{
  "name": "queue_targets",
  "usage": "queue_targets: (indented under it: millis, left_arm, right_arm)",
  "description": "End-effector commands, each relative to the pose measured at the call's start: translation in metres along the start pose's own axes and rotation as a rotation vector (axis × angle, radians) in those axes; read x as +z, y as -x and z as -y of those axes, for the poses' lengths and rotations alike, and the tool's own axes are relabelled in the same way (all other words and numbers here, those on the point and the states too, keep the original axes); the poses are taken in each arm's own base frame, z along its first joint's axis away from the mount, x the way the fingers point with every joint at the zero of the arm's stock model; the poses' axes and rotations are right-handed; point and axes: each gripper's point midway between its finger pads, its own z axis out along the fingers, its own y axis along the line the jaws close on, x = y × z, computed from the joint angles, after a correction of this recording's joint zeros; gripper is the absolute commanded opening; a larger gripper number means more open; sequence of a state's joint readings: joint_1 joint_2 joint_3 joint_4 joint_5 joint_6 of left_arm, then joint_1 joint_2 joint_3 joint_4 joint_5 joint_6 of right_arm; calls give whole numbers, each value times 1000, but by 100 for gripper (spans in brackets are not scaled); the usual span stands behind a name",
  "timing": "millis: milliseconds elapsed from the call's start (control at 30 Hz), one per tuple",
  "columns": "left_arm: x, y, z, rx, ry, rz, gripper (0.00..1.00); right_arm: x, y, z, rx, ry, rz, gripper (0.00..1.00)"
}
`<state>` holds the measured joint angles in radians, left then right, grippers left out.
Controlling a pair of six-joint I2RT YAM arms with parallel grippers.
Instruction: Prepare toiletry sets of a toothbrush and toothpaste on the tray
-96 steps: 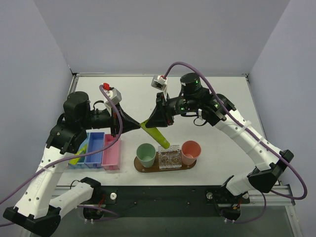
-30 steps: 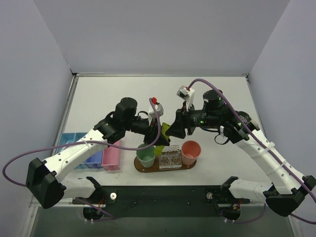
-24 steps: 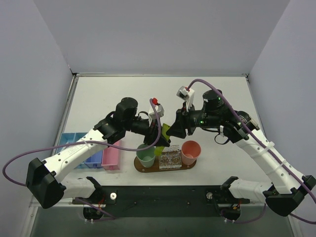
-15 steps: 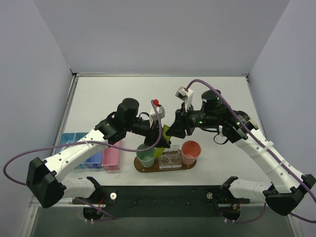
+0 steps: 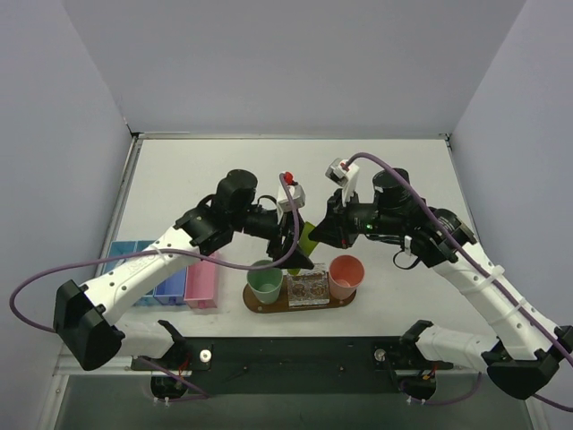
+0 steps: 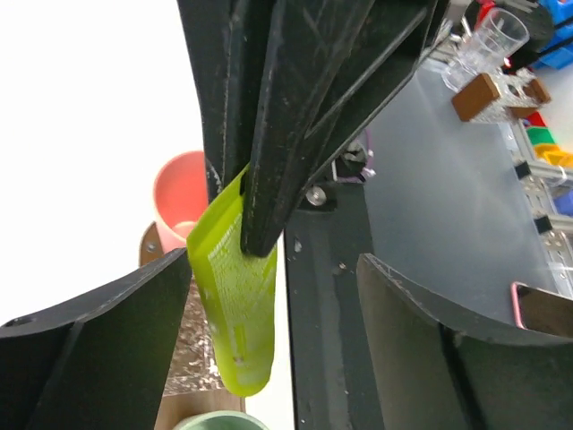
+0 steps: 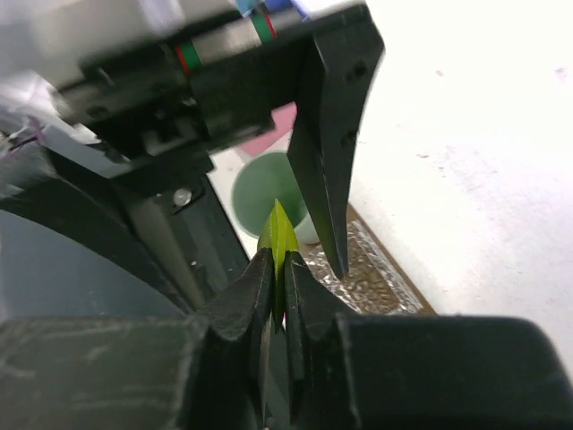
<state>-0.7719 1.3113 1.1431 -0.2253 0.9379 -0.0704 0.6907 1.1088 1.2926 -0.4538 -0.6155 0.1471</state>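
Note:
The toothpaste, a lime-green tube point(image 5: 307, 236), hangs in the air just above the brown wooden tray point(image 5: 269, 306). My right gripper point(image 5: 317, 235) is shut on the tube's flat crimped end point(image 7: 279, 235). My left gripper point(image 5: 295, 251) stands wide open around the tube point(image 6: 237, 313), with neither finger touching it. Under the tube's tip is a green cup point(image 7: 267, 184), beside a clear glass point(image 5: 307, 285) and a salmon cup point(image 5: 346, 273) on the tray. The toothbrush is out of view.
A pink bin point(image 5: 202, 279) and blue bins point(image 5: 167, 283) stand left of the tray, partly under my left arm. Bare white table lies behind both arms. A black rail point(image 5: 295, 349) runs along the near edge.
My left gripper has opened and let go of the tube. My right gripper has shut on its flat end. Both grippers have shifted slightly right and down towards the cups.

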Motion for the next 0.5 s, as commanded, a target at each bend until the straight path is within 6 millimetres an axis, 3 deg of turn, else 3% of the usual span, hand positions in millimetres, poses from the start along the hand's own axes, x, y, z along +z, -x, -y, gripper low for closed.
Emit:
queue_targets:
  millis: [0, 67, 167, 267, 400, 433, 467]
  left_arm:
    - [-15, 52, -9, 158, 103, 89, 86]
    - [-25, 70, -15, 194, 133, 132, 87]
    - [-57, 106, -39, 204, 243, 266, 88]
    - [-101, 128, -70, 141, 409, 417, 88]
    - [-150, 108, -130, 72, 759, 463, 88]
    - [-171, 99, -152, 32, 895, 477, 88]
    - [-178, 78, -167, -28, 954, 460, 88]
  right_arm:
    - [-26, 27, 15, -99, -152, 153, 0]
    - [-38, 29, 20, -122, -209, 187, 0]
    - [-51, 24, 32, -151, -304, 214, 0]
    - [-55, 15, 35, -162, -351, 218, 0]
    - [-47, 7, 33, -170, -366, 222, 0]
    - [-45, 6, 34, -172, -385, 218, 0]
    - [-38, 3, 29, -186, -372, 200, 0]
